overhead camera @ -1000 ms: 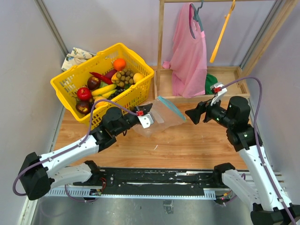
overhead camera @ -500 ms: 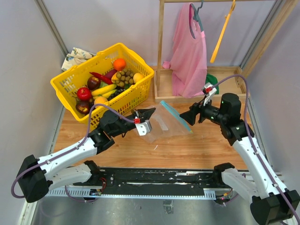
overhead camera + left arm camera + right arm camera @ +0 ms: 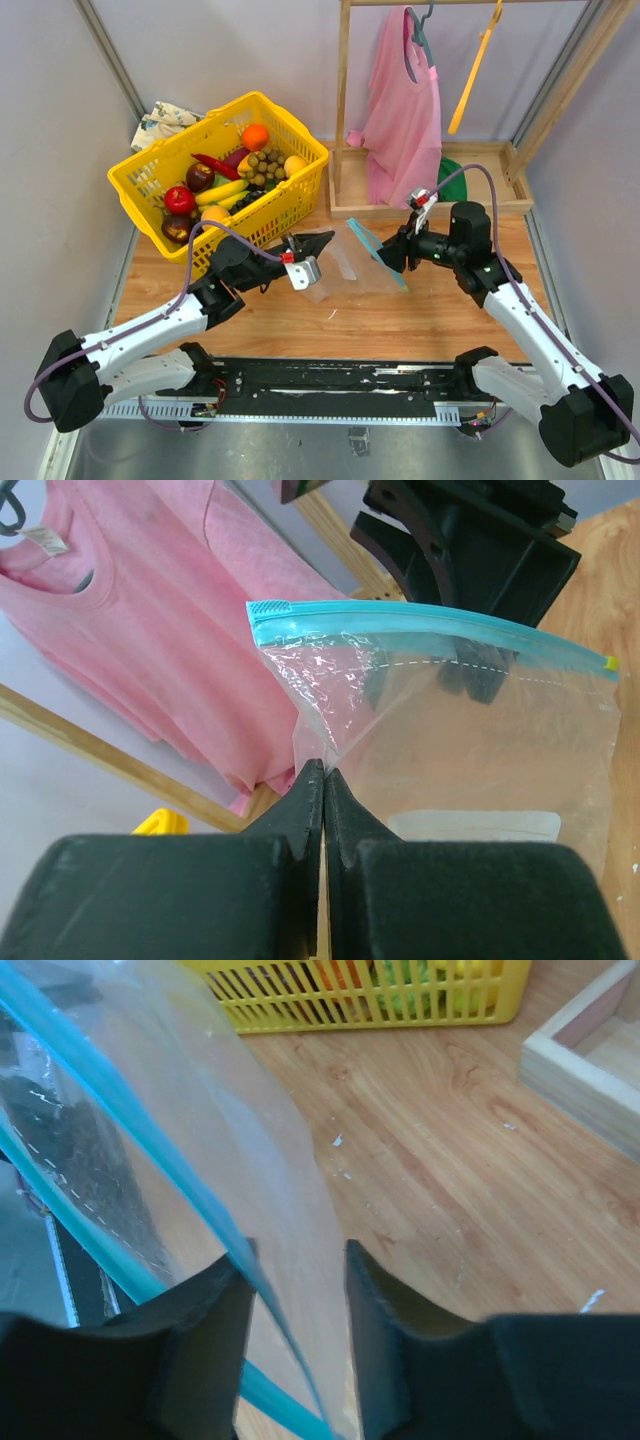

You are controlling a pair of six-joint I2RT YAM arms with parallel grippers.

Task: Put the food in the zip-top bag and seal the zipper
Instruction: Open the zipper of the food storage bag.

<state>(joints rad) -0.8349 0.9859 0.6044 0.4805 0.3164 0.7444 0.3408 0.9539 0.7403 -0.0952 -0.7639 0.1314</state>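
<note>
Starting from the bag [image 3: 345,265]: where is it?

— Over the wooden surface [image 3: 420,320], stretched between the two arms, just right of the yellow basket [image 3: 292,205]. Its blue-green zipper [image 3: 430,632] runs along the edge that faces the right arm. Whether a lower corner touches the wood, I can't tell.

Who has hold of it?

— The left gripper [image 3: 325,772] is clamped tight on the clear side edge, just below the zipper's end, and the film puckers at the pinch. The right gripper [image 3: 298,1290] straddles the zipper edge. Its fingers [image 3: 400,1345] stand narrowly apart with the film between them, not pressed on it as far as I can see.

And the food [image 3: 232,170]?

— In the basket, up and left of the bag. There's an orange, a red chili, a grape cluster, a banana and some dark round fruits. The heap is too crowded to count surely.

Anything in the way?

— The basket's wall stands between the food and the bag, and the left arm reaches past its front corner. Behind the bag is a wooden rack [image 3: 343,110] with a pink shirt [image 3: 400,110] hanging on it. A crumpled cloth [image 3: 160,122] lies behind the basket.

Tally?

— One bag, one zipper, one basket, one shirt, two grippers.
</note>
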